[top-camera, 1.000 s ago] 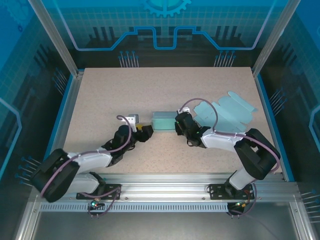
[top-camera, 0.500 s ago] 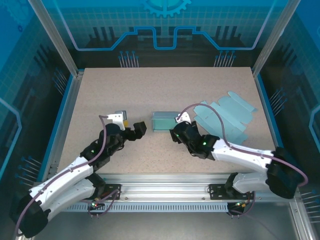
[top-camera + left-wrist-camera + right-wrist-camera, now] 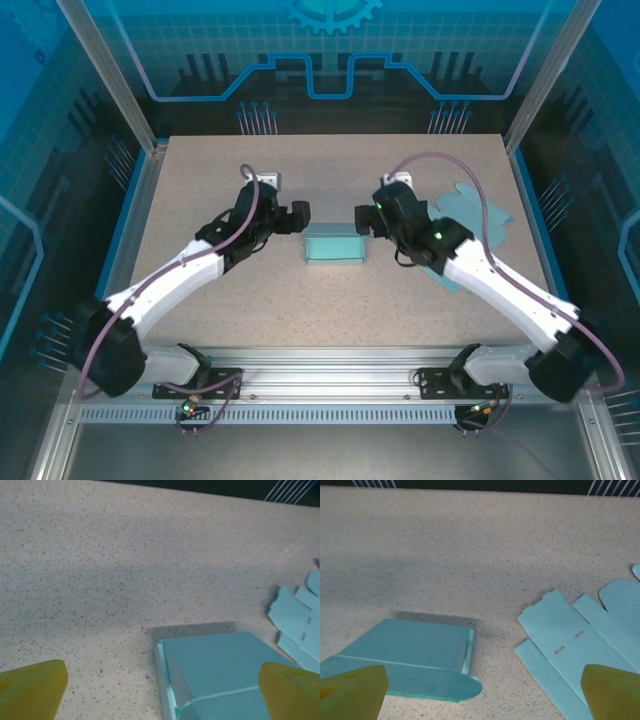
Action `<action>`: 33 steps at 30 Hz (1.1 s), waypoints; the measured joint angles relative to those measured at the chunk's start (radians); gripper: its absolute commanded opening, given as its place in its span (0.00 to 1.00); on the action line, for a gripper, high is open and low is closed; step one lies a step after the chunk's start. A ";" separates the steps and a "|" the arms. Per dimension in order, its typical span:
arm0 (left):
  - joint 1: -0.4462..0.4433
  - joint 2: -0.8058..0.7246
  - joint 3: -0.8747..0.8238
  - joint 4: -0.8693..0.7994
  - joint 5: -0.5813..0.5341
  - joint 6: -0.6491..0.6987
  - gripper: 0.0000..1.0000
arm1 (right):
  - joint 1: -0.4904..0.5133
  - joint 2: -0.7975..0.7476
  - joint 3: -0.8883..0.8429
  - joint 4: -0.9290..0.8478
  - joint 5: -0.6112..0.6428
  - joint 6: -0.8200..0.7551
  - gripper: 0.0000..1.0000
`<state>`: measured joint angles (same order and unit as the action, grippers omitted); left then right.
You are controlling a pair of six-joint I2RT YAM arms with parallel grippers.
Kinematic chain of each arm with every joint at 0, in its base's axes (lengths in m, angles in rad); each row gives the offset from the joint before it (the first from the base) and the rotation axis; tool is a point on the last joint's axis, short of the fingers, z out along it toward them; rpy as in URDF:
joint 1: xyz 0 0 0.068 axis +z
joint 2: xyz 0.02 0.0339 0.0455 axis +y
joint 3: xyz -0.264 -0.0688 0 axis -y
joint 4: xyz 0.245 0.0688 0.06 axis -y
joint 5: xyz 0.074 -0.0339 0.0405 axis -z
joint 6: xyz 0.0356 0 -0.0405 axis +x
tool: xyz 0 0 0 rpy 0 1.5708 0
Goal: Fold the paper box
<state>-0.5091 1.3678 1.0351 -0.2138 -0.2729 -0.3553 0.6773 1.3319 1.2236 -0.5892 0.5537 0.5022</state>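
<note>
Though loose, paper box (image 3: 333,246) between left pincer (image 3: 299,217) and right pincer (image 3: 364,219)

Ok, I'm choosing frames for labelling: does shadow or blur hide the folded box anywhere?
No. Top external: even light, folded box sharp. Left wrist: soft shadow on the table behind it, near fingertips blurry. Right wrist: similar shadow, box edges crisp.

The right arm (image 3: 500,285) covers most of the flat light-blue cardboard blanks (image 3: 485,212); the folded teal paper box (image 3: 220,670) runs off the left wrist view's bottom edge.
</note>
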 measured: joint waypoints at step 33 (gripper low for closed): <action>0.011 0.288 -0.097 0.058 0.156 -0.128 0.83 | -0.085 0.432 0.034 -0.082 -0.238 0.055 1.00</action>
<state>-0.4980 1.6558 0.9379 -0.1562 -0.1173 -0.4831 0.5926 1.7638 1.2575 -0.6716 0.3161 0.5575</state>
